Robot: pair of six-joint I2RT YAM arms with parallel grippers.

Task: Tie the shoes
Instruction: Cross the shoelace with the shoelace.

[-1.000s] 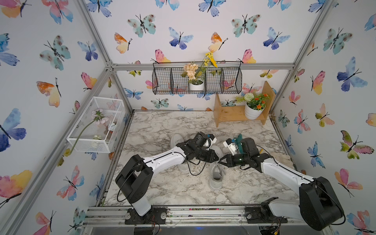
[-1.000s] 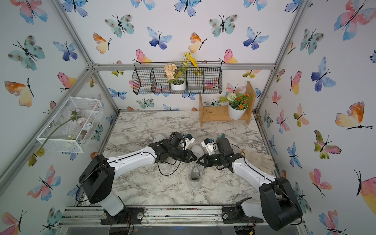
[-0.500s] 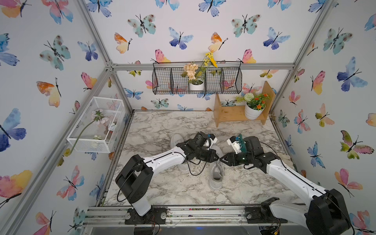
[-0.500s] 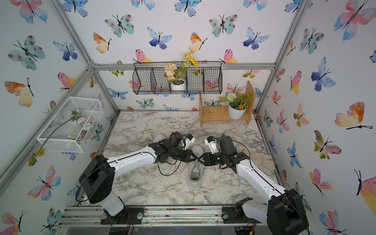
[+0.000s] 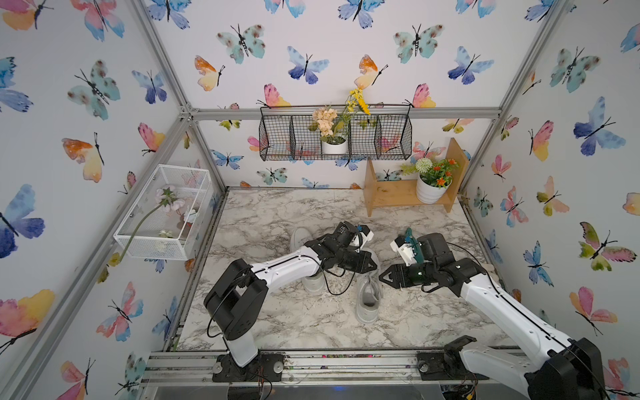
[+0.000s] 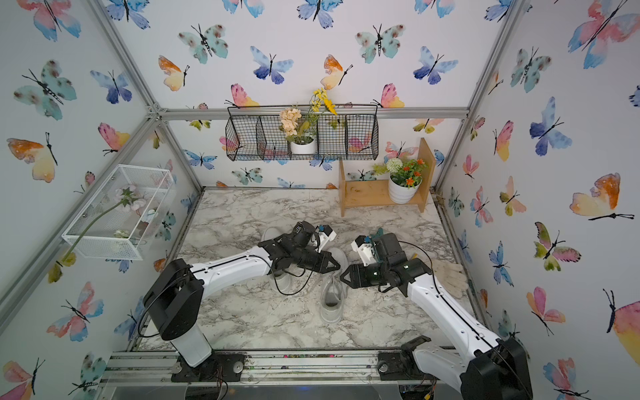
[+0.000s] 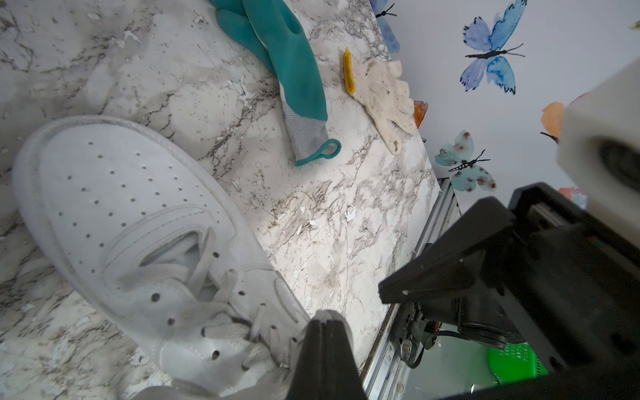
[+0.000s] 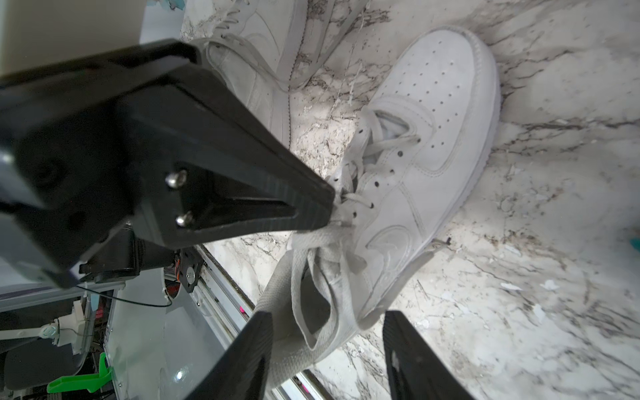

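Shoes (image 8: 433, 121): white, toe caps dotted with perforations; laces (image 8: 311, 277) white. Table (image 7: 346, 225): white marble, grey-brown veining. Left gripper (image 7: 325, 320) and right gripper (image 8: 327, 318): black. Beyond the left gripper: teal glove (image 7: 294, 69) with grey cuff; cream glove (image 7: 384, 93) with yellow edge. Walls (image 5: 332, 41): white, with blue, teal, pink and orange watercolour butterflies.

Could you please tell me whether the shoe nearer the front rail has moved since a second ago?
No. In a top view the near shoe keeps its place, its heel just as far from the front rail as before.
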